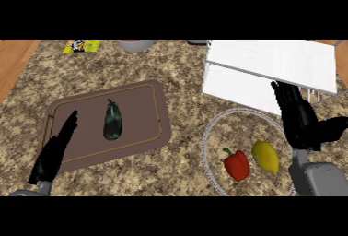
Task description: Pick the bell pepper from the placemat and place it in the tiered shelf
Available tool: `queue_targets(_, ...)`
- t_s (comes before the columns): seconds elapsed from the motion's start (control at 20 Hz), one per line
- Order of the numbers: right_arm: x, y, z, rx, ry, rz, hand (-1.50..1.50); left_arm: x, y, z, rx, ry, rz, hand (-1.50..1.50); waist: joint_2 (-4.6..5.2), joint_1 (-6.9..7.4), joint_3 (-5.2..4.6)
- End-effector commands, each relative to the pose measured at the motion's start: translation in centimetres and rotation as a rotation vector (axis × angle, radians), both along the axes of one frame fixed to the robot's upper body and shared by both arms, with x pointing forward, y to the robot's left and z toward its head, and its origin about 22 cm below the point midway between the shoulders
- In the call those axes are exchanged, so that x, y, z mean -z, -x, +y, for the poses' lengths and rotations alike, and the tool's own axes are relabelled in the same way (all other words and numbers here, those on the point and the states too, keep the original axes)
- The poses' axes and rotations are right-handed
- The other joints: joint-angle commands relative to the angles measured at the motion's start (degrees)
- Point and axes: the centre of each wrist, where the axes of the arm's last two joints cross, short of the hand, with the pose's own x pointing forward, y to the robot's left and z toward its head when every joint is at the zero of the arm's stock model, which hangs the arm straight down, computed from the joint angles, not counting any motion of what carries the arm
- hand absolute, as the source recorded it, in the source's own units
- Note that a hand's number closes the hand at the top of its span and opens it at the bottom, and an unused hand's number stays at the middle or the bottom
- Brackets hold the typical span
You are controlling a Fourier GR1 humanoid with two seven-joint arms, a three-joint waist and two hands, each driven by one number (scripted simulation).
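A red bell pepper (236, 164) lies on a round pale placemat with a grey rim (211, 133) at the lower right, beside a yellow fruit (266, 156). The white tiered shelf (272, 57) stands at the upper right, just behind that mat. My right hand (299, 117) is open with fingers straight. Its fingers reach in at the shelf's front, under the upper tier and to the right of the pepper, touching neither. My left hand (55, 150) is open at the lower left, over the left edge of a brown rectangular mat (142, 101).
A dark eggplant (112, 120) lies in the middle of the brown mat. At the counter's back edge are a yellow packet (82, 45) and a grey cup (136, 44). Wooden floor shows past the counter's left edge.
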Motion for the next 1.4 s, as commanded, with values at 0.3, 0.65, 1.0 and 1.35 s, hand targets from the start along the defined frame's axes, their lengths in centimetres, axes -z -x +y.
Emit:
queue_targets(0.3,2.6,2.1,-2.6,0.256,0.605,0.03,1.5,-1.5,-0.1,2.3,-0.142,0.128,-0.01,0.0,0.51,-2.21,-2.65)
queue_targets(0.65,6.2,7.1,13.1,0.3,0.507,-0.12,-1.5,-3.0,-0.4,3.1,-0.136,0.196,-0.015,0.0,0.72,0.76,-1.02)
queue_targets(1.0,7.4,9.1,12.4,0.447,0.818,0.033,-1.5,-2.9,0.3,5.1,-0.158,0.194,0.031,0.0,0.63,-0.96,-1.43)
queue_targets(1.35,5.2,11.1,13.0,0.39,1.128,0.354,-1.5,-3.2,1.2,3.7,-0.127,0.214,0.009,0.0,0.36,0.12,-1.32)
